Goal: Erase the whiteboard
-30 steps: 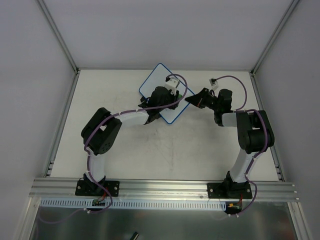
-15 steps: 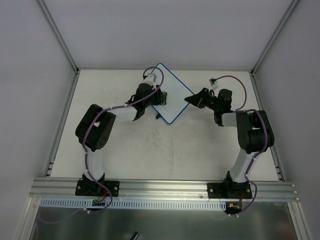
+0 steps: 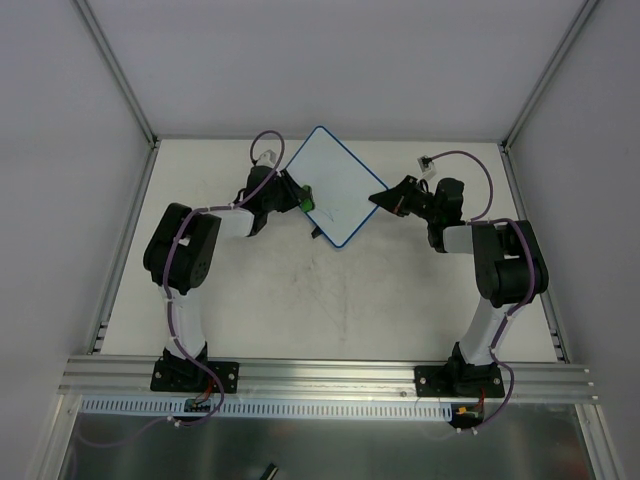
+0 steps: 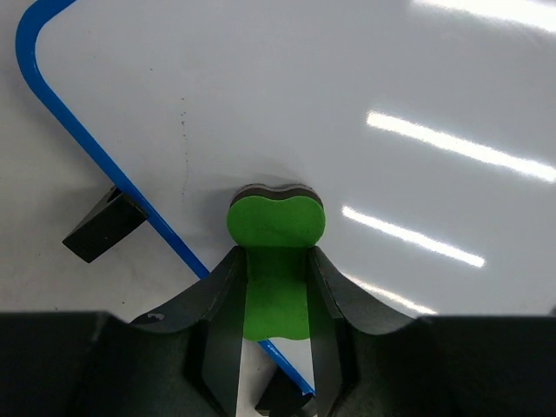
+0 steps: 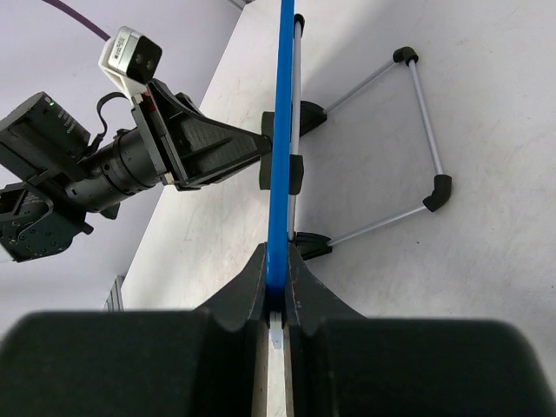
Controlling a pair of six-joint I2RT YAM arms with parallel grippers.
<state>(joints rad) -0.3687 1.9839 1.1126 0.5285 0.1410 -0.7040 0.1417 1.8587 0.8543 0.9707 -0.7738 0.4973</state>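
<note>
L arm (image 3: 185, 250) swung left | L jaws pinch eraser (image 4: 276, 228) at whiteboard (image 4: 347, 104) | R jaws clamp rim (image 5: 280, 130) | board about flat, faces up

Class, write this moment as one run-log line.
left tool: shut on green eraser, touching whiteboard | right tool: shut on whiteboard edge

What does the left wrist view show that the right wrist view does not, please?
Only the left wrist view shows the whiteboard's white face, with a faint, broken pen line still on it, and the green eraser that the left gripper holds against it. Only the right wrist view shows the board edge-on, the right gripper shut on its edge, and the wire stand behind it. Both show the blue rim and black feet.
</note>
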